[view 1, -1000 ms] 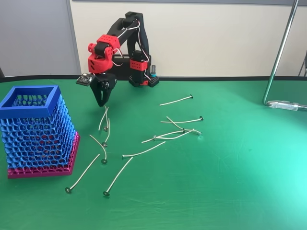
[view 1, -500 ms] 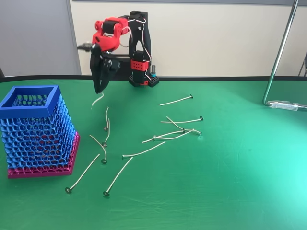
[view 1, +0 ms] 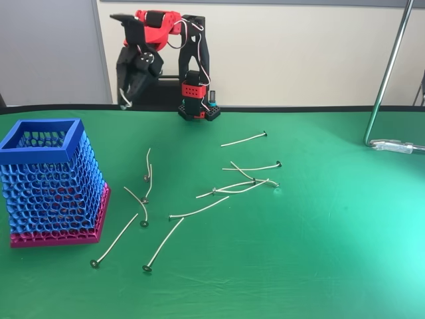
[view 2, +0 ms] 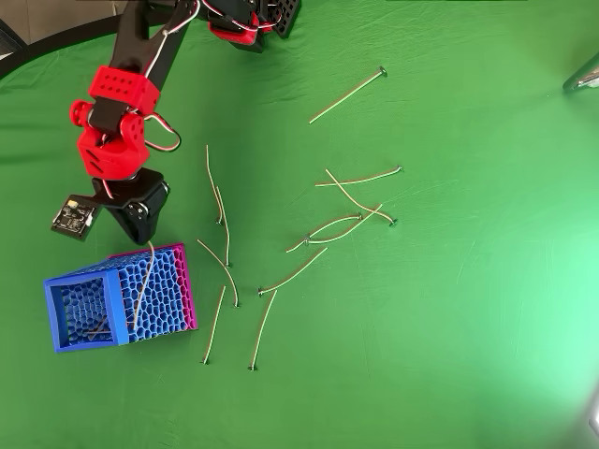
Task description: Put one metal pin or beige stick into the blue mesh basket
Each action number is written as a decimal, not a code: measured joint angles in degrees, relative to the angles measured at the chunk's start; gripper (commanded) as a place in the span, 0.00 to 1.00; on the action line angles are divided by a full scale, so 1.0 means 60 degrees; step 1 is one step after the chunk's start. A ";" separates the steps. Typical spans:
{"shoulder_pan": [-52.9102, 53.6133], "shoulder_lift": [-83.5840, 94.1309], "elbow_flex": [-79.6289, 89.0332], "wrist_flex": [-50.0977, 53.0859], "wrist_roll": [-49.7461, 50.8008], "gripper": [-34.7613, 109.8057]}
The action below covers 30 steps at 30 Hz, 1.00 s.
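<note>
Loose pins (view 1: 199,211) scattered on green table (view 1: 319,252), right of and below pincer (view 1: 125,101); metal stand (view 1: 385,73) far right. Pincer clenched on one beige pin (view 2: 143,285), which juts up from its tips, not yet over the blue mesh basket (view 1: 41,141). Raised higher than half a second ago.

The fixed view is looking across the green table (view 1: 332,266) from its front edge, raised and tilted down, facing the arm's base (view 1: 197,109) and the wall. The overhead view is looking straight down, sharing the blue mesh basket (view 2: 84,281), the arm and the scattered pins.
</note>
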 measured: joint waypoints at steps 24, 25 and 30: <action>0.1787 -0.2666 -0.0762 -0.4834 -0.1274 0.24; 0.1787 -0.2681 -0.0923 -0.4775 -0.1274 0.24; 0.1787 -0.3149 -0.1860 -0.4395 -0.1274 0.24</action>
